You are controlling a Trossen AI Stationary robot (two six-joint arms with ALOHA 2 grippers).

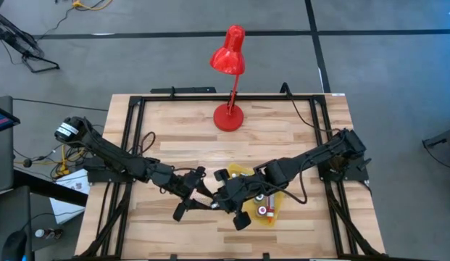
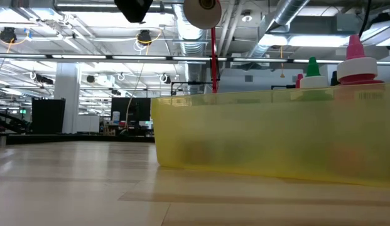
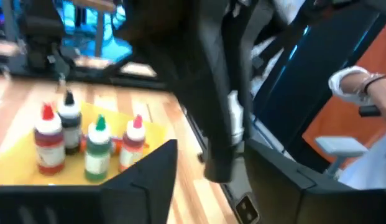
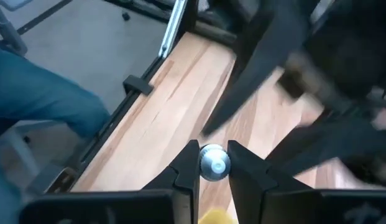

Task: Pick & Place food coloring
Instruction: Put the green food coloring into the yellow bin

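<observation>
Over the table's middle my right gripper (image 4: 214, 167) is shut on a small food coloring bottle (image 4: 214, 163); its round pale end shows between the fingertips, with a bit of yellow (image 4: 214, 218) farther back. My left gripper (image 1: 190, 193) faces it from the table's left, fingers spread, holding nothing; its dark fingers (image 4: 236, 81) stand just beyond the bottle. Several more food coloring bottles (image 3: 96, 146) with red, black and green caps stand upright in a yellow tray (image 1: 243, 170) under the right arm. My right gripper pinches the bottle's round pale end (image 4: 214, 155) between its two fingertips, one on each side. The fingers slant down from the table's right toward the left. The bottle is lifted clear, with bare wood well below it.
A red desk lamp (image 1: 229, 116) stands at the table's far middle. The yellow tray's wall (image 2: 270, 144) spans the middle and right of the low view, with green and pink caps above its rim. A black frame (image 1: 130, 109) runs round the table. A person's legs (image 4: 31, 93) and a hand (image 3: 354, 84) show beyond the edges.
</observation>
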